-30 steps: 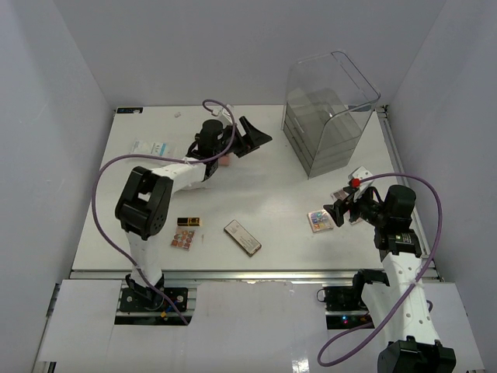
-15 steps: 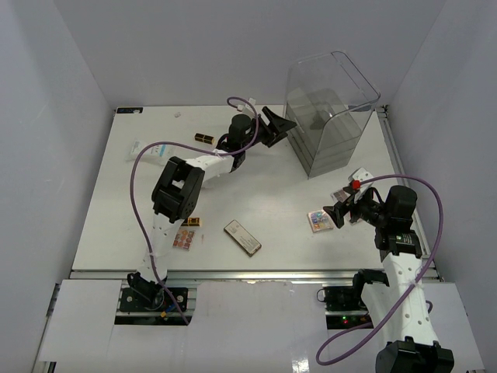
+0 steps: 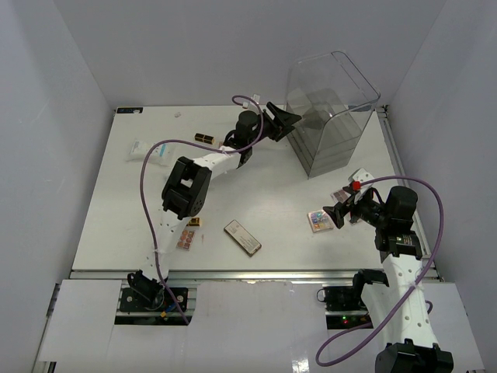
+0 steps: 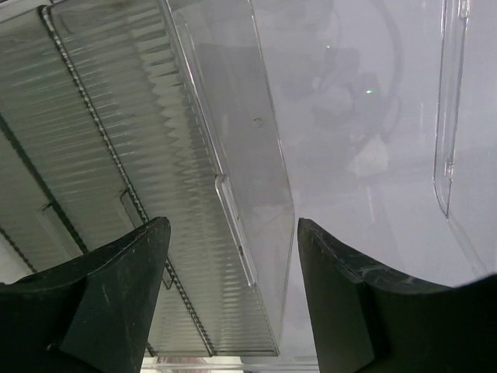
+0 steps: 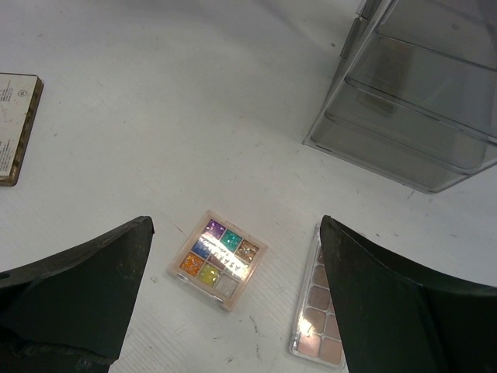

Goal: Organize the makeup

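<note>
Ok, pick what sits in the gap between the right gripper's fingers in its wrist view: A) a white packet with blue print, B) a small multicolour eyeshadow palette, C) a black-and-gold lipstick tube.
B: the right wrist view shows the small multicolour eyeshadow palette lying flat on the table, framed by the open right gripper.

Lipstick tube (image 3: 204, 137), white packet (image 3: 147, 150) at back, dark compact (image 3: 242, 237) flat near front, multicolour palette (image 5: 218, 261) at right
</note>
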`<state>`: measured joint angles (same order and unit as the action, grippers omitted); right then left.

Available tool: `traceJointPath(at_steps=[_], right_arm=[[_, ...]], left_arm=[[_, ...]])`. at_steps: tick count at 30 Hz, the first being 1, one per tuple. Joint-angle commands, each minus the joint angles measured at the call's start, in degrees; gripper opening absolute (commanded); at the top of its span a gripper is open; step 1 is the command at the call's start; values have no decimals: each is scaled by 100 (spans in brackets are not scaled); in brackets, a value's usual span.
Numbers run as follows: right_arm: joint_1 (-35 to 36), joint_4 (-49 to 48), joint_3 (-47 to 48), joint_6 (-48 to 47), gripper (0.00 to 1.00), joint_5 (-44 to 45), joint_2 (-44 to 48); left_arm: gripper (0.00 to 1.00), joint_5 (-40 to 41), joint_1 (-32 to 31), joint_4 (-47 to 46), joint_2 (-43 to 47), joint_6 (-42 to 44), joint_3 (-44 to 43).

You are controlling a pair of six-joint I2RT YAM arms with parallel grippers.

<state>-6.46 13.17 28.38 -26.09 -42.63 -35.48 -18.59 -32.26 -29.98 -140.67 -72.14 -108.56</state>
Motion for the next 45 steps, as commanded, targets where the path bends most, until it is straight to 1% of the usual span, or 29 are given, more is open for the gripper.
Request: traceJointPath(at_steps=[1,4,6,9,18,24,25,27,30,31,33,34,39,42,45], right_arm=[[-54,-188,111,-58,95,-96,64],[-58,-184,106,-63,95,-96,68],[-67,-192,107,-54,95,-98,85],[-75,-194,106,-54,95,-98,83],[-84,-201,97,-45,95,-105,85],[-88,-201,100,-37,95,-114,78],[-100,-201,106,-37,95,-114,85],[-101,-209,98,-37,95,-106,77],[-104,-209,89,-34,95,-108,74],[-109,-209,89,-29,95,-112,69],[-122,-209,89,-22,95,-114,68],[-128,-209,89,-19,95,-112,63],[-136,-266,89,86,94,-121,-48],[-128,-295,159,208,95,-380,-148],[-128,-292,521,608,96,-1006,-390]], left_arm=[[75,84,-84,142,-77,-127,-505],[72,91,-97,167,-156,-135,-668],[65,54,-97,159,-207,-172,-710],[60,20,-97,129,-219,-218,-696],[36,-160,-97,-171,-270,-464,-549],[27,-287,-97,-357,-264,-551,-436],[23,-318,-97,-401,-251,-564,-405],[19,-353,-97,-468,-202,-556,-330],[10,-437,-69,-564,-70,-506,-213],[6,-475,-50,-602,6,-464,-138],[1,-525,-13,-702,136,-419,80],[0,-542,5,-749,233,-397,221],[0,-633,154,-988,876,-245,910],[0,-708,237,-1045,1282,-115,1197],[0,-854,353,-1135,1661,-58,1627]])
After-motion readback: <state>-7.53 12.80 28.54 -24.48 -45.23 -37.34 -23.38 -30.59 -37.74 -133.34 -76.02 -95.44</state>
